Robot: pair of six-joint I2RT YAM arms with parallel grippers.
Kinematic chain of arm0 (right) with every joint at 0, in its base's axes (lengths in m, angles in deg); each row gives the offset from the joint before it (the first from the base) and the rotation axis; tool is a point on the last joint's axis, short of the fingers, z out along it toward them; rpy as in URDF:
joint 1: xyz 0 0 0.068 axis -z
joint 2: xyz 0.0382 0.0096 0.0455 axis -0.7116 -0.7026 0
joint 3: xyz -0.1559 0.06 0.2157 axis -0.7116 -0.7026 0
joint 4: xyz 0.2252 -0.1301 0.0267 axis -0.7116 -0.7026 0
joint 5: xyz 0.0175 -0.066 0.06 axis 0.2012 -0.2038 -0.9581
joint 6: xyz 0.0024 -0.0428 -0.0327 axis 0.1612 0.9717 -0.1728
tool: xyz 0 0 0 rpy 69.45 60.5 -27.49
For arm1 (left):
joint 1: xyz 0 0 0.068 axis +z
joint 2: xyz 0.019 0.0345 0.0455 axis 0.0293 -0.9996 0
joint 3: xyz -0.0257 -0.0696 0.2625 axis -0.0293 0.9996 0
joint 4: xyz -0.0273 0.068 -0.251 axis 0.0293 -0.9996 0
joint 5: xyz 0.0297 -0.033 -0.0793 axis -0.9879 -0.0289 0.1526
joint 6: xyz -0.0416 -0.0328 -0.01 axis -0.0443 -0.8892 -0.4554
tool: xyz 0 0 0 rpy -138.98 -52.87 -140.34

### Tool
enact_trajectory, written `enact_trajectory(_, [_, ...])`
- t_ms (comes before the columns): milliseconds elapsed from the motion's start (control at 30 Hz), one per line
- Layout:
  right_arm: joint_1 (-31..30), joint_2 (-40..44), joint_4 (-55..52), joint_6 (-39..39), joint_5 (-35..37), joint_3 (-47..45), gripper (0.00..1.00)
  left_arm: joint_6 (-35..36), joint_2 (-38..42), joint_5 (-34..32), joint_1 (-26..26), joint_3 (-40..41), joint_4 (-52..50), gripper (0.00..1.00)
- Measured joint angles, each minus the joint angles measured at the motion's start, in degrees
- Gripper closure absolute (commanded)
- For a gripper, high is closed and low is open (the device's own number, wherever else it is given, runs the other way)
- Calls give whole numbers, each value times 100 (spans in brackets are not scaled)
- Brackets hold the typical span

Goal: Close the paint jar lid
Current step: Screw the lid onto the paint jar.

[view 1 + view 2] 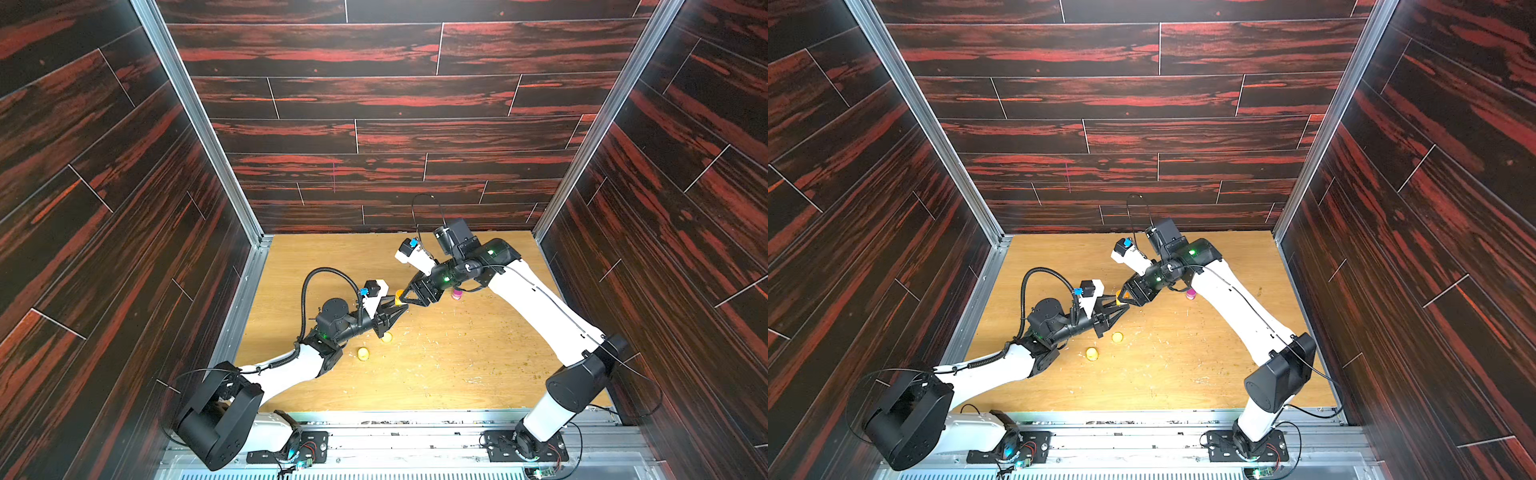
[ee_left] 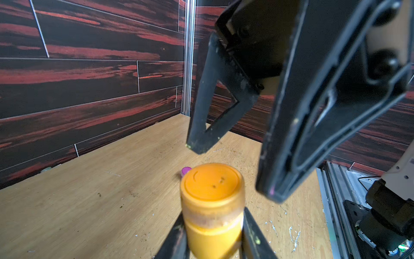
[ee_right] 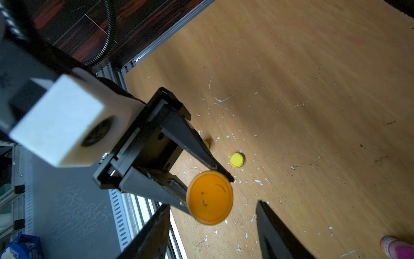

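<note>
Your two arms meet over a scuffed wooden table (image 1: pixel 457 374), its pale boards flecked with white scrapes and dark crumbs. Around it stands a booth of dark, red-streaked plank walls (image 1: pixel 374 104) joined by aluminium corner posts (image 1: pixel 199 124). A small yellow round piece (image 1: pixel 363 353) and a second yellow piece (image 1: pixel 387 337) lie on the boards close to your left arm. A pink pot (image 1: pixel 457 294) stands under your right arm's wrist.

The orange paint jar (image 2: pixel 212 235) sits near the middle of the table, seemingly raised clear of the boards, at the spot where both claws converge. Your left claw (image 2: pixel 212 244) is clamped tight on the jar's body, one black finger pressed to each side just below the lid (image 2: pixel 211 186). The lid rests squarely over the jar's mouth, and both wrist views show its flat orange top. Whether it is fully seated cannot be told from these views.

Your right claw (image 2: pixel 235 169) faces the jar from the opposite side, just beyond the lid. It stands roughly half open, with one of its fingers (image 3: pixel 268 219) to either side of the lid's rim. The right wrist view shows a strip of table between each tip and the lid, so this claw touches nothing and holds nothing. In both top views the two claws' tips nearly meet at the jar.
</note>
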Motion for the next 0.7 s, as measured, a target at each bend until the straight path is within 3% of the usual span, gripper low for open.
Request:
enact_trajectory(533, [-39,-144,4,15,-87,0,49,0,0,55,0,-59,-133,79])
enact_trajectory(700, [-44,-197,46,-13,-59,0,62,0,0,52,0,-72,-175,79])
